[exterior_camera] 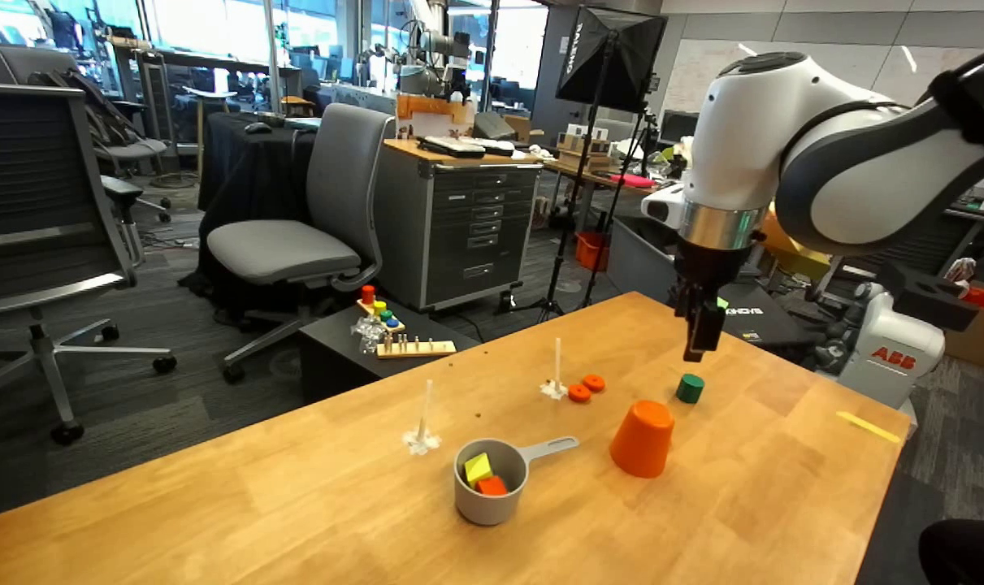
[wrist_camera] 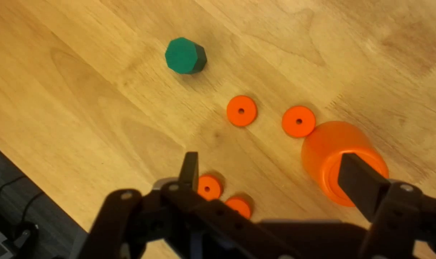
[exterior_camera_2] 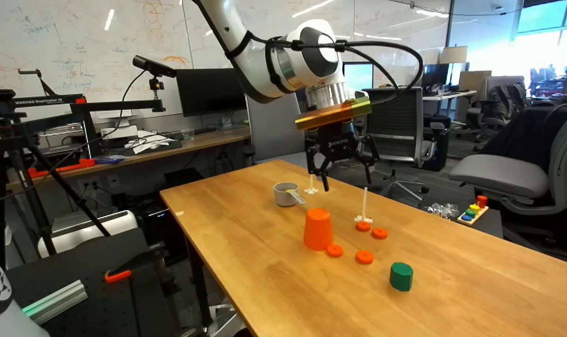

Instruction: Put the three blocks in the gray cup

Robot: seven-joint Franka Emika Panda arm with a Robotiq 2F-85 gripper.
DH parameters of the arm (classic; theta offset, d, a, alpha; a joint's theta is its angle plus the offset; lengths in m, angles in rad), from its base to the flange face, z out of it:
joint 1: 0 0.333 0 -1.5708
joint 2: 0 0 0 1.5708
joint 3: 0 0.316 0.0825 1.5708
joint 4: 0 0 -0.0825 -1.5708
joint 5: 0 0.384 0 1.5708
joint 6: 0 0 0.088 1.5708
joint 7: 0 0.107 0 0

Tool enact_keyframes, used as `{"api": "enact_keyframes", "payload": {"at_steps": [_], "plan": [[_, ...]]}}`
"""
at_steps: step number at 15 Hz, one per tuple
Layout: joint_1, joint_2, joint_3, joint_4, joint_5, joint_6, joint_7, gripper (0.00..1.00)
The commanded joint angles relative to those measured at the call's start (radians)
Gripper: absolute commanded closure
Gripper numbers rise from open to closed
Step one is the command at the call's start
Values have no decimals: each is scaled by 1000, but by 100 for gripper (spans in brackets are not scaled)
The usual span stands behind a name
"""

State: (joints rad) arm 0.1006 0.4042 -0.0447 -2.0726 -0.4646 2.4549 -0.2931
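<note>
Inside the gray cup [exterior_camera: 485,510] on the worktop [exterior_camera: 215,520] lie a yellow block [exterior_camera: 478,468] and an orange block [exterior_camera: 492,486]; whether a third hides among them, I cannot tell. The fingers [exterior_camera_2: 369,174] stand wide apart, nothing between them, above the worktop. A straight drop could clip the upturned orange cup [wrist_camera: 327,158], since one finger overlaps it in the wrist view, and push it into the ring [wrist_camera: 292,124] beside it. Taking the green prism [wrist_camera: 181,55] for a block would likely be right. Any sweep that catches the gray cup's handle [exterior_camera: 552,447] might swing or tip it and spill the blocks.
</note>
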Motion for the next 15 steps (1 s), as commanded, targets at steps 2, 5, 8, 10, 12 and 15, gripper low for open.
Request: {"api": "enact_keyframes", "payload": {"at_steps": [2,5,8,10,12,15], "plan": [[-48,-40,-24,-32,-22,16,41,0],[-88,12,-25,11,2,29,19,0],[-120,64,-19,57,22,32,0,0],[-135,107,-16,98,38,32,-11,0],[-149,154,-10,150,58,23,-27,0],[-167,226,-4,228,88,12,-48,0]]}}
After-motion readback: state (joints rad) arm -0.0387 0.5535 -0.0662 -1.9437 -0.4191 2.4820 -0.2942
